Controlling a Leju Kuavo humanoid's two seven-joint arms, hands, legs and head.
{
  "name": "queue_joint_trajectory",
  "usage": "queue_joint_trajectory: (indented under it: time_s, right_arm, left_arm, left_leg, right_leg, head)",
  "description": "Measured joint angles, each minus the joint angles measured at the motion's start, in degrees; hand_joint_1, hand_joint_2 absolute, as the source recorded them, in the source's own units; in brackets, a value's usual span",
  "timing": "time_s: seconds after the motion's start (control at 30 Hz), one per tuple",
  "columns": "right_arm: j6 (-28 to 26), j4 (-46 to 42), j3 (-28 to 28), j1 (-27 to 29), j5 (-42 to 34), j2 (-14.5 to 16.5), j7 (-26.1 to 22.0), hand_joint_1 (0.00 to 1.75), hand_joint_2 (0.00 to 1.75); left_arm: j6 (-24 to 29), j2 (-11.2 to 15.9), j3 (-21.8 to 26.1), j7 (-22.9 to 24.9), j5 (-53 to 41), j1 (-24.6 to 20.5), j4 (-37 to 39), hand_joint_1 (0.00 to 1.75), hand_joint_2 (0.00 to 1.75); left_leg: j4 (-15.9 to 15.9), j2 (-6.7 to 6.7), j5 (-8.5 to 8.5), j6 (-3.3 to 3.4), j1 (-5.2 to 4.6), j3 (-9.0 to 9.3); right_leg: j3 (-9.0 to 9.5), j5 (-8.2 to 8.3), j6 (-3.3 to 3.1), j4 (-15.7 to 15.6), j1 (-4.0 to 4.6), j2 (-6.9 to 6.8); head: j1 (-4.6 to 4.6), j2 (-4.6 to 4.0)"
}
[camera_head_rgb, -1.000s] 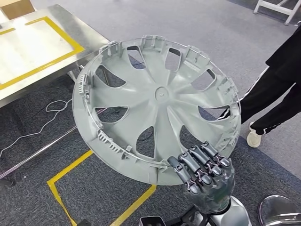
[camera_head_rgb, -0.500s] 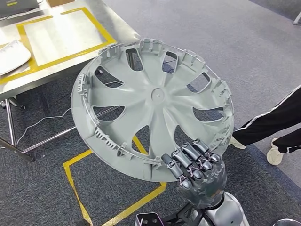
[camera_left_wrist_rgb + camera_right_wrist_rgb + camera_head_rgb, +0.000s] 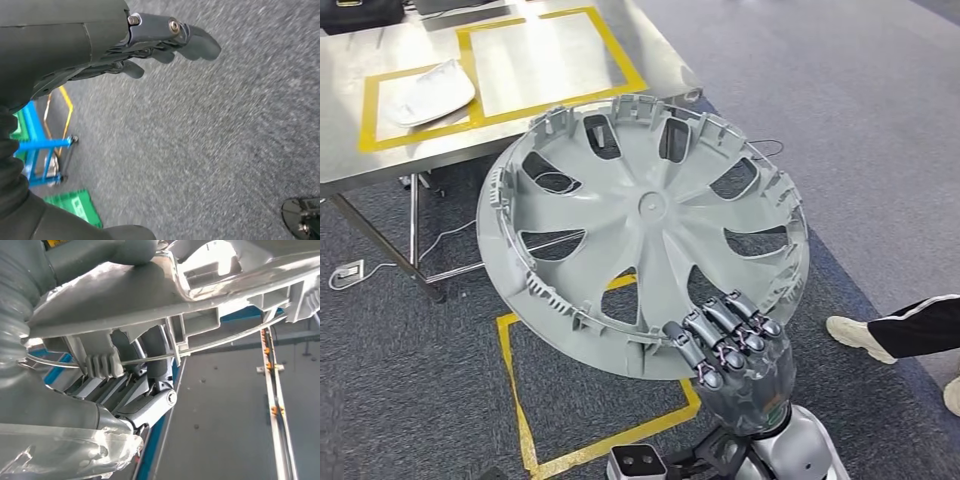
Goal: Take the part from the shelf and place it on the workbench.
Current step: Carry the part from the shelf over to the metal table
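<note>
The robot's right hand [image 3: 743, 365] grips the near rim of a large grey wheel cover [image 3: 644, 230], holding it tilted in the air just off the steel counter's [image 3: 365, 160] front edge, seemingly for carrying, while its left hand [image 3: 151, 42] hangs empty, fingers loosely extended.

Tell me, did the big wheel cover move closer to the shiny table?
Yes. The wheel cover, held by the right hand, now overlaps the steel workbench's near edge; earlier it overlapped less of it. The whole view turned, so the robot carried it there.
</note>
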Motion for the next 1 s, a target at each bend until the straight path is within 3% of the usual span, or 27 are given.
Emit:
queue_joint_trajectory:
  time_s: [0.03, 0.1, 0.17, 0.23, 0.27, 0.3, 0.33, 0.4, 0.47, 0.53, 0.57, 0.63, 0.7, 0.73, 0.77, 0.8, 0.87, 0.93, 1.0]
  right_arm:
    - [0.0, 0.35, 0.05, -0.14, 0.01, -0.22, 0.33, 1.75, 1.75]
    - [0.01, 1.03, 0.14, -0.3, 0.01, -0.55, 0.64, 1.75, 1.75]
    - [0.01, 1.59, 0.2, -0.3, 0.0, -0.8, 0.83, 1.75, 1.75]
    - [0.0, 2.13, 0.19, -0.32, 0.01, -1.09, 0.99, 1.75, 1.75]
    - [0.0, 2.4, 0.19, -0.33, 0.01, -1.22, 1.02, 1.75, 1.75]
    - [0.0, 2.67, 0.21, -0.33, 0.01, -1.34, 1.01, 1.75, 1.75]
    - [0.0, 2.93, 0.23, -0.33, 0.01, -1.44, 1.01, 1.75, 1.75]
    - [0.0, 3.31, 0.27, -0.34, 0.01, -1.6, 1.03, 1.75, 1.75]
    - [0.0, 3.53, 0.29, -0.43, 0.01, -1.69, 1.13, 1.75, 1.75]
    - [0.0, 3.73, 0.32, -0.54, 0.01, -1.77, 1.22, 1.75, 1.75]
    - [0.0, 3.81, 0.34, -0.59, 0.01, -1.79, 1.23, 1.75, 1.75]
    - [-0.01, 3.95, 0.42, -0.65, -0.01, -1.84, 1.29, 1.75, 1.75]
    - [-0.02, 4.15, 0.5, -0.64, -0.03, -1.97, 1.41, 1.75, 1.75]
    - [-0.02, 4.3, 0.53, -0.62, -0.03, -2.09, 1.5, 1.75, 1.75]
    - [-0.02, 4.47, 0.57, -0.62, -0.03, -2.21, 1.58, 1.75, 1.75]
    - [-0.02, 4.6, 0.62, -0.62, -0.03, -2.31, 1.67, 1.75, 1.75]
    - [-0.02, 4.74, 0.75, -0.63, -0.03, -2.44, 1.87, 1.75, 1.75]
    - [-0.02, 4.79, 0.88, -0.73, -0.03, -2.51, 2.19, 1.75, 1.75]
    - [-0.02, 4.89, 1.02, -0.88, -0.02, -2.6, 2.52, 1.75, 1.75]
  left_arm:
    - [-0.02, 0.1, 0.04, 0.02, 0.08, 0.17, 0.01, 0.0, 1.75]
    - [-0.1, 0.06, 0.11, 0.03, 0.17, 0.45, 0.01, 0.0, 1.75]
    - [-0.15, -0.08, 0.16, 0.03, 0.19, 0.34, 0.01, 0.0, 1.75]
    - [-0.15, -0.11, 0.26, 0.02, 0.2, 0.13, 0.01, 0.0, 1.75]
    - [-0.15, -0.13, 0.33, 0.02, 0.2, 0.13, 0.01, 0.0, 1.75]
    - [-0.16, -0.12, 0.4, 0.02, 0.2, 0.17, 0.01, 0.0, 1.75]
    - [-0.16, -0.1, 0.45, 0.02, 0.2, 0.2, 0.01, 0.0, 1.75]
    - [-0.15, -0.07, 0.5, 0.02, 0.2, 0.08, 0.0, 0.0, 1.75]
    - [-0.14, -0.08, 0.55, 0.02, 0.2, -0.17, -0.01, 0.0, 1.75]
    - [-0.14, -0.12, 0.61, 0.02, 0.21, -0.17, 0.0, 0.0, 1.75]
    - [-0.14, -0.14, 0.67, 0.02, 0.23, -0.04, 0.0, 0.0, 1.75]
    - [-0.14, -0.16, 0.8, 0.02, 0.26, 0.06, -0.01, 0.0, 1.75]
    - [-0.11, -0.14, 0.92, 0.03, 0.26, -0.05, 0.0, 0.0, 1.75]
    - [-0.1, -0.13, 0.96, 0.03, 0.26, -0.11, 0.01, 0.0, 1.75]
    - [-0.1, -0.13, 0.98, 0.05, 0.26, -0.09, 0.01, 0.0, 1.75]
    - [-0.1, -0.14, 0.99, 0.07, 0.26, -0.03, 0.01, 0.0, 1.75]
    - [-0.1, -0.18, 0.99, 0.13, 0.26, 0.09, 0.01, 0.0, 1.75]
    - [-0.1, -0.19, 1.01, 0.15, 0.26, 0.07, 0.0, 0.0, 1.75]
    - [-0.1, -0.12, 1.04, 0.15, 0.26, 0.11, 0.0, 0.0, 1.75]
  left_leg:
    - [-0.11, -0.34, 0.16, -0.39, 0.16, -0.16]
    - [1.09, 1.85, -0.77, -0.98, -0.02, -0.87]
    - [6.71, 5.7, -4.08, -1.39, -0.24, -3.5]
    - [13.72, 7.09, -7.13, -1.71, -0.13, -6.74]
    - [15.25, 7.21, -7.31, -1.8, -0.09, -7.36]
    - [14.59, 7.31, -6.42, -1.83, -0.08, -6.86]
    - [11.98, 7.71, -4.79, -1.8, -0.09, -5.35]
    - [4.45, 10.79, -1.74, -1.5, -0.44, -1.11]
    - [0.4, 12.99, -1.0, -0.73, -0.83, 0.92]
    - [0.06, 11.8, -1.16, 0.14, -0.91, 0.82]
    - [-0.02, 11.0, -1.12, 0.44, -0.81, 0.82]
    - [-0.15, 9.53, -0.93, 1.05, -0.44, 0.89]
    - [-0.14, 8.02, -0.81, 1.42, -0.24, 0.81]
    - [-0.13, 7.13, -0.76, 1.52, -0.22, 0.77]
    - [-0.11, 6.24, -0.74, 1.53, -0.23, 0.76]
    - [-0.09, 5.4, -0.73, 1.51, -0.22, 0.77]
    - [-0.05, 3.78, -0.69, 1.41, -0.14, 0.82]
    - [0.11, 2.29, -0.63, 0.97, -0.12, 0.64]
    - [0.18, 1.12, -0.38, 0.22, -0.11, 0.19]
  right_leg:
    - [0.03, 0.16, -0.28, -0.06, 0.01, -0.59]
    - [0.24, 0.49, -0.98, -0.52, -0.1, -1.94]
    - [0.38, 0.63, -1.45, -0.85, -0.07, -3.53]
    - [0.35, 0.57, -1.59, -0.85, 0.04, -5.23]
    - [0.36, 0.52, -1.61, -0.84, 0.06, -6.03]
    - [0.39, 0.46, -1.59, -0.84, 0.06, -6.81]
    - [0.48, 0.38, -1.5, -0.83, 0.06, -7.54]
    - [0.71, 0.06, -1.11, -0.68, 0.38, -8.86]
    - [0.92, -0.33, -0.62, -0.55, 0.92, -10.08]
    - [1.27, -0.68, -0.16, -0.7, 1.1, -11.54]
    - [1.36, -1.05, 0.17, -0.53, 1.02, -11.46]
    - [0.33, -3.03, 0.79, 2.19, 0.77, -9.03]
    - [-3.19, -6.61, 1.12, 9.6, 0.56, -5.65]
    - [-5.33, -8.13, 1.16, 13.73, 0.51, -4.84]
    - [-6.87, -8.62, 1.13, 16.31, 0.49, -4.56]
    - [-7.46, -7.94, 1.05, 16.77, 0.47, -4.48]
    - [-5.68, -3.95, 0.8, 11.57, 0.35, -3.97]
    - [-2.36, -0.48, 0.65, 3.9, -0.06, -1.68]
    - [-0.83, 0.29, 0.42, 0.6, -0.28, -0.16]
  head:
    - [0.03, 0.0]
    - [-0.32, 0.0]
    - [-0.83, 0.0]
    - [-0.97, 0.0]
    - [-1.0, 0.0]
    - [-1.0, 0.0]
    - [-1.01, 0.0]
    - [-1.09, 0.0]
    - [-1.04, 0.0]
    - [-0.9, 0.0]
    - [-0.86, 0.0]
    - [-0.61, 0.0]
    - [-0.24, 0.0]
    - [-0.14, 0.0]
    - [-0.13, 0.0]
    - [-0.12, 0.0]
    - [-0.12, 0.0]
    - [-0.1, 0.0]
    - [-0.09, 0.0]
